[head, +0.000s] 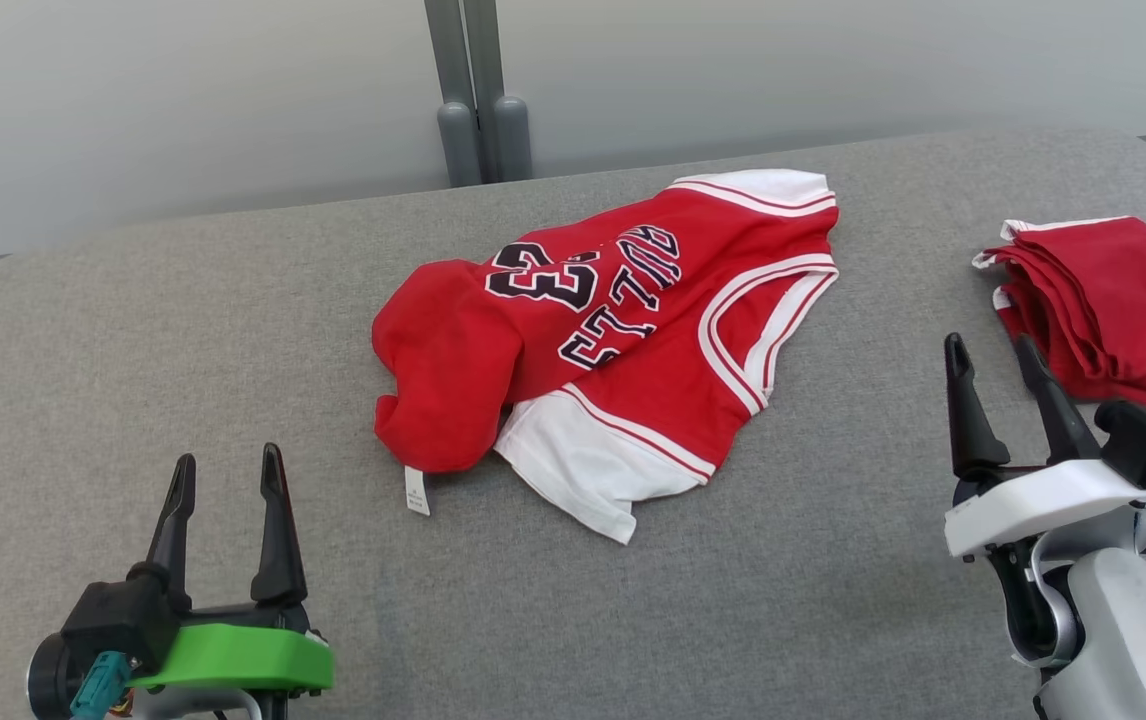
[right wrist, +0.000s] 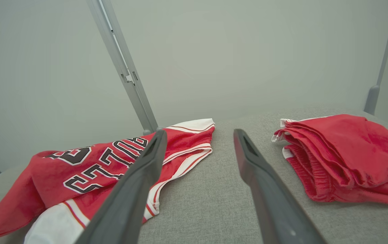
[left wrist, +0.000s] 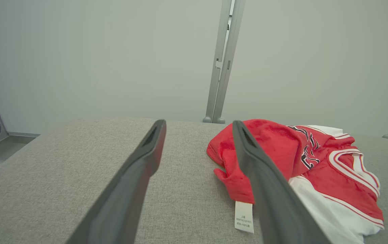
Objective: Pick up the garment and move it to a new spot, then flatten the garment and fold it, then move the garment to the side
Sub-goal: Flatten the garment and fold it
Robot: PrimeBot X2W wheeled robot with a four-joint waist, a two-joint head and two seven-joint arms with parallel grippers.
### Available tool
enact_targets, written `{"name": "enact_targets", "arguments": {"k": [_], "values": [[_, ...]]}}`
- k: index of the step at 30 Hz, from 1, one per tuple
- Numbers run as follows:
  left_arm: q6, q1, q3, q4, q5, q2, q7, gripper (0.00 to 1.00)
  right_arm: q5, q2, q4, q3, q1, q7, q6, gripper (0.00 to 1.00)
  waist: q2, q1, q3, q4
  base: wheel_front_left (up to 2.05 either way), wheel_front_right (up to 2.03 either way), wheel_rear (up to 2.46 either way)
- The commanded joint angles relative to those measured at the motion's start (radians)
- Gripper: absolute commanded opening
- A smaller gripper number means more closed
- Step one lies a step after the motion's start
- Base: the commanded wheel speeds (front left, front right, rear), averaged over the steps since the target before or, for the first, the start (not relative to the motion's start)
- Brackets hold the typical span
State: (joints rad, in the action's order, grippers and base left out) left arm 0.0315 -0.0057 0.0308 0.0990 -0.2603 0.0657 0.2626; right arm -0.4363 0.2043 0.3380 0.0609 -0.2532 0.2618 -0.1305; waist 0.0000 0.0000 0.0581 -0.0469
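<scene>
Left gripper (head: 228,456): open and empty, its two dark fingers spread above the grey padded tabletop (head: 183,330) at the near left. Its body is cut off by the bottom edge of the head view.
Right gripper (head: 989,343): also open with nothing held, at the near right. Its pale forearm runs out of frame.
Basketball jersey (head: 623,330): lies crumpled at the middle of the tabletop, between the two grippers and apart from both. It is red with white trim and carries "23" and "BULLS", upside down in the head view.
Hidden parts: the jersey's left portion is folded over itself in a red lump that covers part of the front. In the left wrist view a finger blocks its near edge.
Care label (head: 416,492): white, hanging from the red lump onto the tabletop; its print is too small to read.
Folded red garment (head: 1123,290): a white-edged stack beyond the right gripper, cut off at the right edge. What kind of garment it is cannot be told.
Metal post (head: 478,90): behind the table, against a pale wall.
</scene>
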Motion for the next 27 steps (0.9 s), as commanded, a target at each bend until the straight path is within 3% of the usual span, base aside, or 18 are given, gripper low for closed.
{"name": "enact_targets", "arguments": {"k": [1,5,8,12,19,27], "values": [[0.0,0.012,0.0,0.0,-0.004,0.0,0.003,1.0,0.016,-0.002,-0.01,0.0,0.008,0.004,-0.001,1.0,0.0,0.0,-0.005,-0.003,0.0,0.0,0.0],[0.006,0.007,0.004,0.003,-0.001,-0.001,0.003,1.0,0.041,-0.017,-0.015,0.005,0.018,-0.006,-0.001,1.0,0.0,0.0,-0.006,0.01,0.0,0.0,0.0],[0.008,0.007,0.008,0.006,-0.003,-0.002,0.003,1.0,0.021,-0.031,0.008,0.039,0.008,-0.072,-0.001,1.0,0.0,0.0,-0.004,0.026,0.0,0.0,0.0],[0.011,-0.002,0.016,0.014,-0.005,-0.004,0.003,1.0,-0.058,-0.063,0.073,0.077,-0.027,-0.209,-0.001,1.0,0.0,0.0,0.002,0.056,0.0,0.0,0.0],[0.011,-0.022,0.029,0.028,-0.006,-0.007,0.003,1.0,-0.212,-0.135,0.249,0.036,-0.095,-0.395,-0.001,1.0,0.0,0.0,0.009,0.135,0.0,0.0,0.0],[0.02,-0.044,0.056,0.04,-0.005,-0.01,0.003,1.0,-0.338,-0.151,0.396,0.018,-0.15,-0.433,-0.001,1.0,0.0,0.0,0.031,0.228,0.0,0.0,0.0]]}}
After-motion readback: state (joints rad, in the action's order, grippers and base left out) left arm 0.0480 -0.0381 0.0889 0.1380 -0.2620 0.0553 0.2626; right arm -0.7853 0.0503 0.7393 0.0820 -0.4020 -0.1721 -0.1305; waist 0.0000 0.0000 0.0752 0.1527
